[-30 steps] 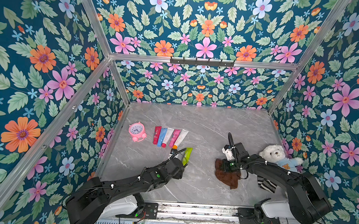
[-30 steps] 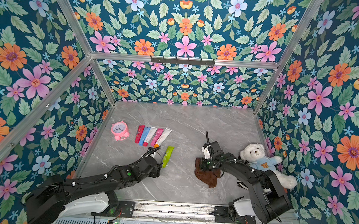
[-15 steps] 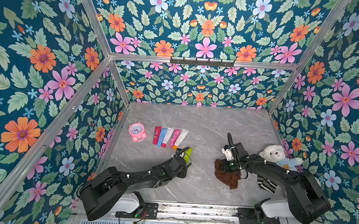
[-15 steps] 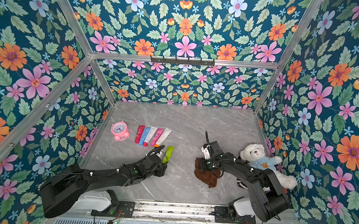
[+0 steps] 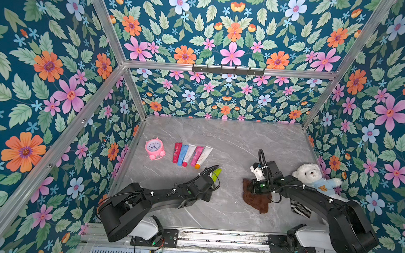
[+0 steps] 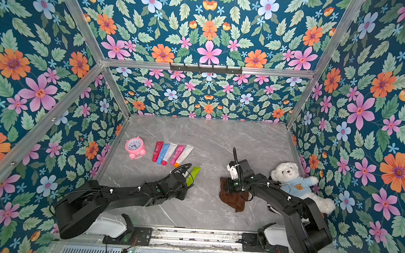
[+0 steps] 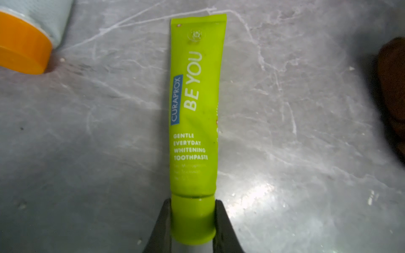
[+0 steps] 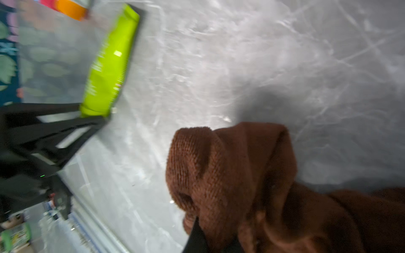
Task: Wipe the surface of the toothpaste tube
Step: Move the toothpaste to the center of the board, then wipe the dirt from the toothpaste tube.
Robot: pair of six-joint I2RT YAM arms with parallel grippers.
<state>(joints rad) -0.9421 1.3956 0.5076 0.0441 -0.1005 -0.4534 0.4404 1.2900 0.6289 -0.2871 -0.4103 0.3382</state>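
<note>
Broadly, the grey marble tabletop (image 5: 232,138) carries everything, and the two black arms reach in from its near edge: the left arm (image 5: 163,197) stretched low toward the middle, the right arm (image 5: 312,199) bent in front of a white teddy bear (image 5: 314,177) near the right wall. Next in size, a brown cloth (image 5: 256,200) is bunched under the right wrist; the right pincer (image 8: 213,238) is clenched on a fold of it, with the rest trailing on the tabletop. A row of five tubes (image 5: 191,155) and a pink alarm clock (image 5: 154,148) lie further back on the left, not involved. The green toothpaste tube (image 7: 195,109) appears to lie flat on the tabletop, near the orange-capped end of that row but apart from it. The left pincer (image 7: 192,203) is grasping it by the cap (image 7: 192,221), one finger pressed on each side, so the tube's long axis runs straight out ahead of that pincer, crimped end (image 7: 198,22) farthest away, toward the back wall. The coming move, I judge, turns on this: the cloth sits to the tube's right across bare tabletop, so the right arm is the nearer one to bring it over, stroking along the tube's length away from the held cap.
</note>
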